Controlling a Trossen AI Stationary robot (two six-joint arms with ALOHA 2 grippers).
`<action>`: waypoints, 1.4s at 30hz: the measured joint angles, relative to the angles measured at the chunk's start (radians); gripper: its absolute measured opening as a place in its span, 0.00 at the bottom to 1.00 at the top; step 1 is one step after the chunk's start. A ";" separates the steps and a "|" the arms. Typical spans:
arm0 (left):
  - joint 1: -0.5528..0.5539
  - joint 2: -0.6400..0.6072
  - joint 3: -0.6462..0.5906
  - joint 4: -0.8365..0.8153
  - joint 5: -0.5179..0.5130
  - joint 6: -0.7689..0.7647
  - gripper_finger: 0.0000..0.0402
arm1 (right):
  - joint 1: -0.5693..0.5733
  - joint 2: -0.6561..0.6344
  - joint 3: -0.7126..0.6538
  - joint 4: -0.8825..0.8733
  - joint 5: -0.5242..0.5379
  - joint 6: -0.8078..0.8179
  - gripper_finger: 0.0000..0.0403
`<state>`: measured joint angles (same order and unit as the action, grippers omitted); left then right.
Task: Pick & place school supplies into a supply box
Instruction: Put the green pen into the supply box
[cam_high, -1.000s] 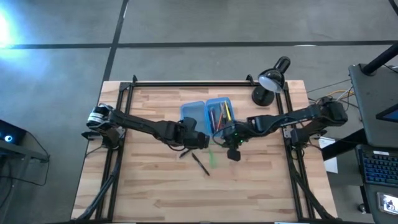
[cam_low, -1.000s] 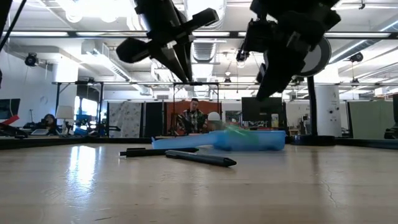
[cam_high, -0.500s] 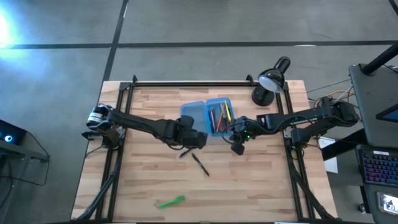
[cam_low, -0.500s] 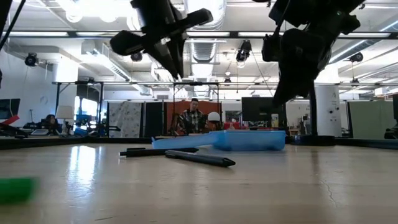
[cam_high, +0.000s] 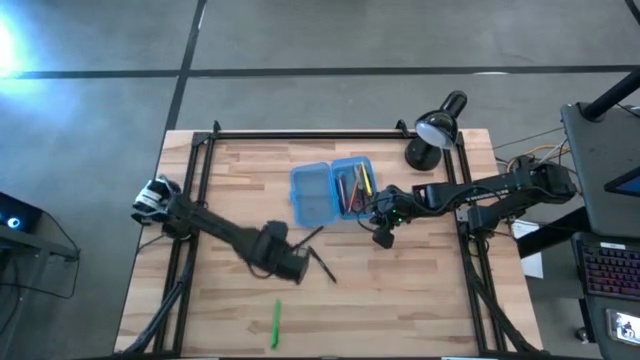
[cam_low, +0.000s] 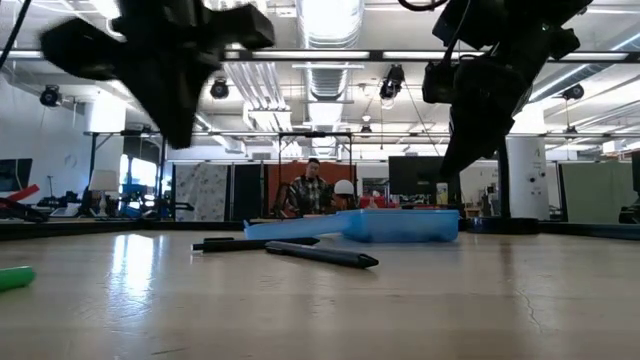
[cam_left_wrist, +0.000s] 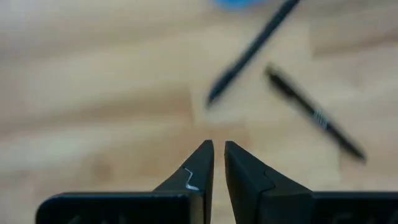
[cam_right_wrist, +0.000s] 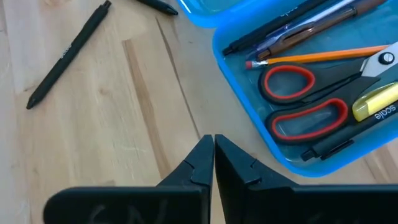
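Observation:
The translucent blue supply box (cam_high: 328, 191) lies open at mid table; in the right wrist view its tray (cam_right_wrist: 311, 81) holds red-handled scissors (cam_right_wrist: 305, 102), pencils and a yellow marker. Two black pens (cam_high: 309, 236) (cam_high: 322, 265) lie on the wood near the box; they also show in the left wrist view as pens (cam_left_wrist: 252, 53) (cam_left_wrist: 314, 115). A green pen (cam_high: 275, 325) lies alone toward the near edge. My left gripper (cam_high: 298, 265) (cam_left_wrist: 218, 149) hovers shut beside the nearer black pen. My right gripper (cam_high: 381, 238) (cam_right_wrist: 213, 146) hovers shut just off the tray's near right corner.
A black desk lamp (cam_high: 435, 130) stands at the far right corner. Black frame rails (cam_high: 190, 200) run along the table's left, right and far sides. Bare wood (cam_high: 400, 310) spreads across the near half. In the low view a person (cam_low: 313, 190) sits in the room behind.
The green pen flew from beside the right gripper across the table to the near left part, where it has since turned end-on to the near edge. My left gripper moved from the box toward the near left. My right gripper shifted slightly toward the far right.

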<state>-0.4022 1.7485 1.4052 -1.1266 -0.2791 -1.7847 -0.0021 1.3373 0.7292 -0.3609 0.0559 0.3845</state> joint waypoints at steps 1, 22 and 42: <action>-0.024 0.001 0.005 -0.011 0.028 -0.052 0.06 | 0.000 0.000 0.000 -0.001 0.000 0.000 0.02; -0.230 0.198 0.056 0.289 0.328 -0.437 0.42 | -0.001 0.000 0.002 -0.016 -0.005 0.008 0.34; -0.242 0.344 0.087 0.293 0.363 -0.404 0.32 | -0.001 0.000 -0.009 -0.049 0.000 0.008 0.45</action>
<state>-0.6445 2.0928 1.4923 -0.8333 0.0843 -2.1891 -0.0029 1.3369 0.7204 -0.4097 0.0563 0.3927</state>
